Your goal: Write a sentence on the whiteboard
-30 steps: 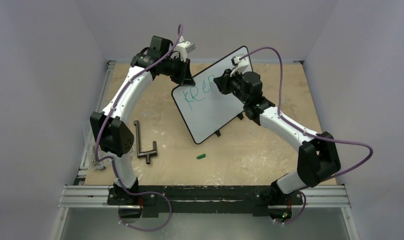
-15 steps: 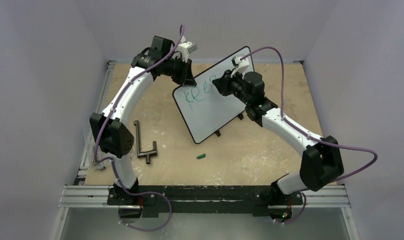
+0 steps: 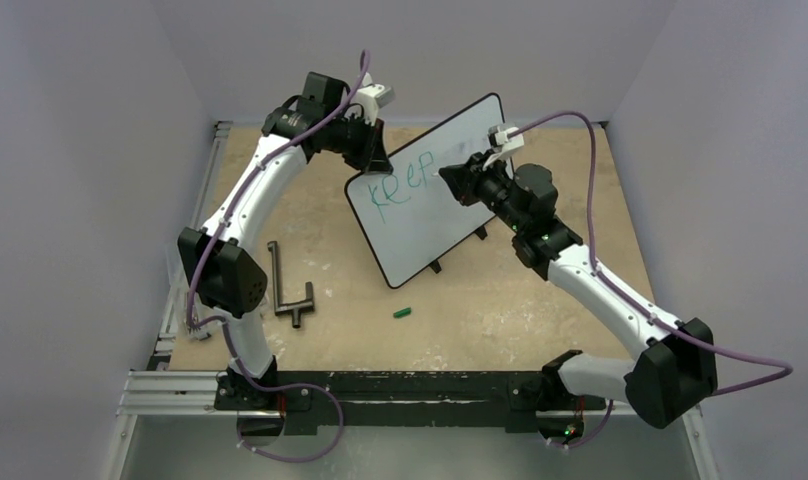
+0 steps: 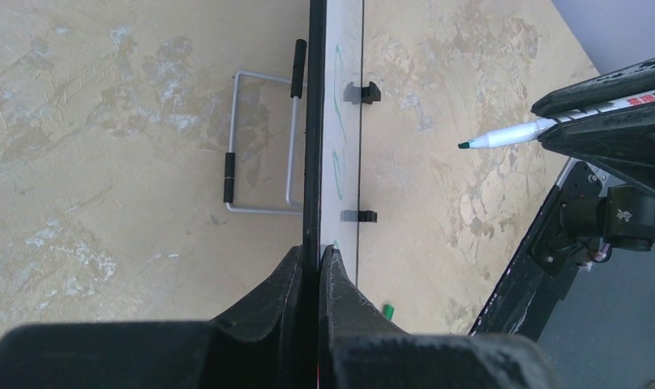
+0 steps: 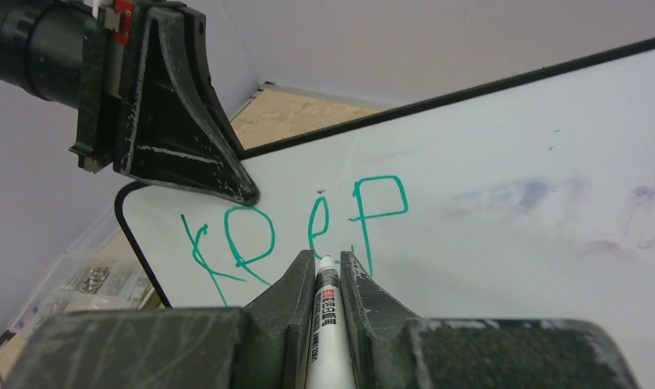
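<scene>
**Whiteboard [image 3: 430, 230] propped upright mid-table, lettering begun.**
Right gripper [image 5: 326, 261] clamps the marker [image 5: 324, 304]; the left wrist view shows its tip clear of the board. Sentence [image 5: 318, 225] reads "keep" (green). Left gripper [image 4: 314, 253] pinches the far-left edge.

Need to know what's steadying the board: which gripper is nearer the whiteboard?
Left. The left gripper is clamped on the edge of the whiteboard; the right gripper holds the marker, tip clear of the board's face.
</scene>
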{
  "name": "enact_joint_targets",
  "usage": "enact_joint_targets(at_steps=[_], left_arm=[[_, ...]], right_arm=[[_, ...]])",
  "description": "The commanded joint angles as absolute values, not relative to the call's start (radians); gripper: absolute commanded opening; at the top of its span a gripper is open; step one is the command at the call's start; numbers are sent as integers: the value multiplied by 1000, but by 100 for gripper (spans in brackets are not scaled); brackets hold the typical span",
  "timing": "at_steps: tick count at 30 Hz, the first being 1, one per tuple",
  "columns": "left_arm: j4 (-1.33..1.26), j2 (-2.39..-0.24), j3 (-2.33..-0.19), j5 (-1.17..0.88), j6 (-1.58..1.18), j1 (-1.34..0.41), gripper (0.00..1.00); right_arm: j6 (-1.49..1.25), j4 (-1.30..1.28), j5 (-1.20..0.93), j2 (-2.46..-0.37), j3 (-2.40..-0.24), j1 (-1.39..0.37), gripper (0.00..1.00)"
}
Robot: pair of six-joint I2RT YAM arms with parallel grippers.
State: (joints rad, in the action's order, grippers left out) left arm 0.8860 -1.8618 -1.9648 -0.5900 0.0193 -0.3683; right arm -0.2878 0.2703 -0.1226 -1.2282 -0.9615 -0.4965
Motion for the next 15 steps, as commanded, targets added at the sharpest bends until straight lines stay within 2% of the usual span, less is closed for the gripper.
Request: enact_joint_targets(at_steps=[1, 15], left_arm=[[955, -1822, -1927, -408, 90, -366, 0], [901, -1799, -1835, -361, 78, -363, 0]], right_arm=[[-290, 310, -104, -1184, -925, -499, 0], [-268, 349, -107, -1154, -860, -498, 0]])
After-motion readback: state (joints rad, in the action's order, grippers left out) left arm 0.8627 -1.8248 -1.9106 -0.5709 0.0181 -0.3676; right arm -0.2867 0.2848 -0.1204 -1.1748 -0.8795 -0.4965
